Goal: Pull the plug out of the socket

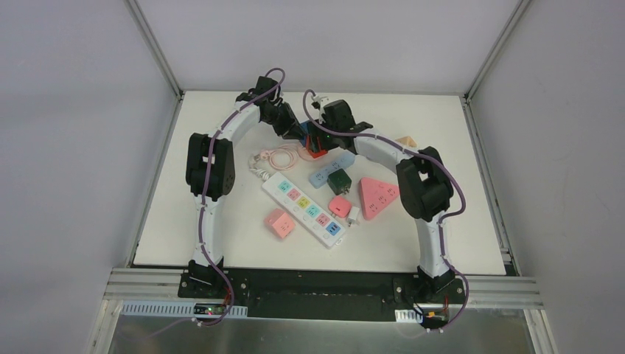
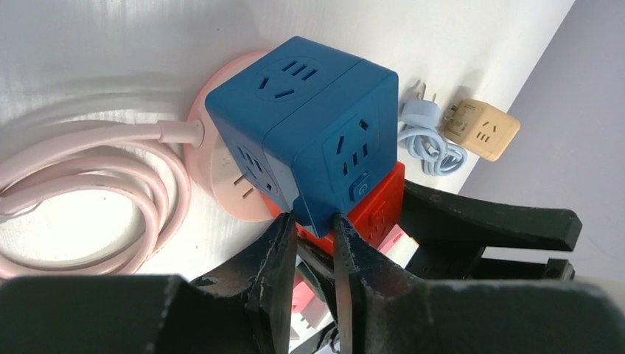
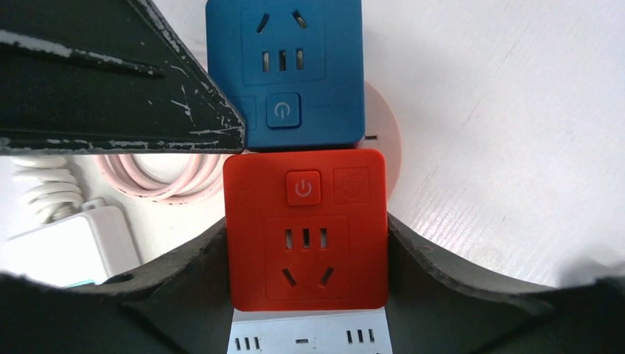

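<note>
Grey walls (image 1: 74, 147) close in a white counter (image 1: 457, 236), and the two arms meet at its far middle. The right tool (image 3: 306, 254) is clamped on the red cube (image 3: 306, 214), one finger flat against each side. The left tool (image 2: 313, 240) has its fingers (image 2: 280, 251) almost together about the lower corner of the blue cube (image 2: 309, 118). I cannot tell whether it truly pinches that corner or only brackets it. The two cubes touch face to face and look plugged one into the other. The pins are hidden, so which is plug and which is socket is not clear. Just past the blue cube lies a round pink socket (image 2: 221, 166), its pink cable (image 2: 88, 184) coiled to the left; whether the blue cube rests on it is unclear. Nearer on the counter lies a white strip (image 1: 306, 209). The step in hand looks like securing both holds before the pull, as the cubes are not yet parted. The next move probably calls for a surer hold on the blue cube than a corner gives. Then the tools should draw straight apart along the line of the pins, without twisting, the red cube kept steady.
</note>
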`<action>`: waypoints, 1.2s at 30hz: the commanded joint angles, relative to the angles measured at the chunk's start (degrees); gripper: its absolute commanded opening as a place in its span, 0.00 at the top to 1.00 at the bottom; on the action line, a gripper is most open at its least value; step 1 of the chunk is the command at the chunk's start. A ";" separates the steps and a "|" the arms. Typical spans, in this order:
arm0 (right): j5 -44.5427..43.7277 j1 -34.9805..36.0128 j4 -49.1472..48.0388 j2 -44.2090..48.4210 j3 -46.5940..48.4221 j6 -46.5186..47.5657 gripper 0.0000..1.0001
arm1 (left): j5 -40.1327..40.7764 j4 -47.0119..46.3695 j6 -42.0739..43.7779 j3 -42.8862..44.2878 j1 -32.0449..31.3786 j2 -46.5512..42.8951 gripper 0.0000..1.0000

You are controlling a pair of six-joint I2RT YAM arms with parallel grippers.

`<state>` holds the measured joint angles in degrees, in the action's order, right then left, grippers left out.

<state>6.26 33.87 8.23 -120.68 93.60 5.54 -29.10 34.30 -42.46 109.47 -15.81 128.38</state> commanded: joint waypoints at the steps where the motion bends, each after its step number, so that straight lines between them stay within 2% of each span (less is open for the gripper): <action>1: -4.74 3.10 -9.81 6.29 3.76 3.26 1.00 | 5.77 14.15 4.22 -3.70 -2.12 5.61 0.76; 4: -9.52 4.51 -9.98 6.52 2.66 7.18 1.00 | 5.88 14.25 4.16 -3.67 -2.12 5.57 0.76; 10: -11.26 4.44 -9.97 7.36 3.37 7.59 1.00 | 5.86 14.35 4.14 -3.49 -2.12 5.66 0.77; 13: -7.23 2.95 -8.77 7.76 5.39 2.70 1.00 | 5.92 14.56 4.20 -3.41 -2.12 5.66 0.77; 19: 6.91 -1.33 -9.18 7.98 7.25 -10.05 1.00 | 6.01 14.92 4.14 -3.44 -2.12 5.70 0.76; 23: 8.54 -1.89 -8.86 7.37 7.57 -11.40 1.00 | 6.06 15.15 4.18 -3.52 -2.12 5.72 0.77; 28: 6.13 -1.26 -7.33 7.13 7.60 -7.96 1.00 | 6.06 15.23 4.06 -3.42 -2.12 5.75 0.77; 33: -4.04 3.79 -5.38 7.00 6.34 6.44 1.00 | 6.08 15.38 3.96 -3.42 -2.14 5.82 0.76; 36: -9.36 5.91 -5.90 7.02 5.04 11.18 1.00 | 6.14 15.52 3.88 -3.37 -2.12 5.83 0.76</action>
<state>2.48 36.16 13.08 -120.55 94.91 9.98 -29.39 38.02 -42.37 109.73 -16.05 128.49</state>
